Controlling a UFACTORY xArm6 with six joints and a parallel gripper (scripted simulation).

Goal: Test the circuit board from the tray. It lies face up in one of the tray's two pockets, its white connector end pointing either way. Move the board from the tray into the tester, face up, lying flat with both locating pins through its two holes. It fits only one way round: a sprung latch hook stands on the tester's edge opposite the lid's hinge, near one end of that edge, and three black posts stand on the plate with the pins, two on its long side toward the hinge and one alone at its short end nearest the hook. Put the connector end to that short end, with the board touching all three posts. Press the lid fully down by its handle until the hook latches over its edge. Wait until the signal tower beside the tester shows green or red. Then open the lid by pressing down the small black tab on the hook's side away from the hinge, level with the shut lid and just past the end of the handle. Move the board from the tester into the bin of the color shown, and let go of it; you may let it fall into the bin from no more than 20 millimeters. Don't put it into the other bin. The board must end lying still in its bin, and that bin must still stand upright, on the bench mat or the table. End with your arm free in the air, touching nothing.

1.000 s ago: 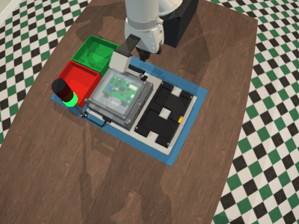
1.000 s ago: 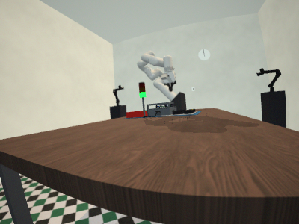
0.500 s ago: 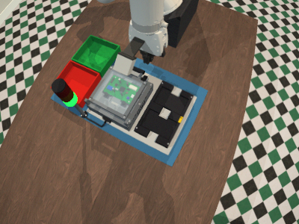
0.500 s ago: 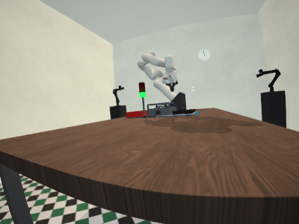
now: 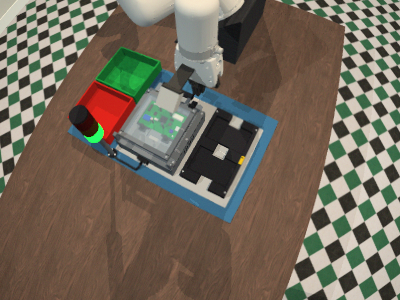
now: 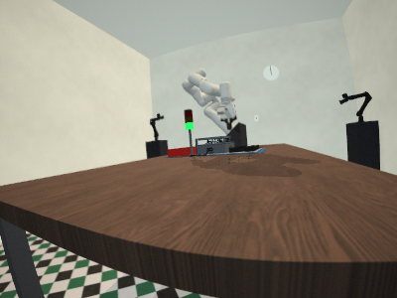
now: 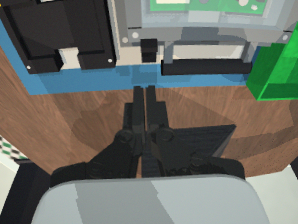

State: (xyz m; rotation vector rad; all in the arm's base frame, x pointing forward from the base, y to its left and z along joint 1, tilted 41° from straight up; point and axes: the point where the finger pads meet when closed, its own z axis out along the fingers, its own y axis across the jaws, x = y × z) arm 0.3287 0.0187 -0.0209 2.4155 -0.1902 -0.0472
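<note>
The signal tower next to the tester glows green, as the exterior view also shows. My gripper is shut and empty. It hovers over the blue mat just outside the tester's far edge, its tips pointing at the small black tab beside the lid's handle.
The green bin and the red bin stand left of the tester; the green bin lies just to the left of my fingers. The black tray lies to the right of the tester, both pockets without a board. A black box stands behind the arm.
</note>
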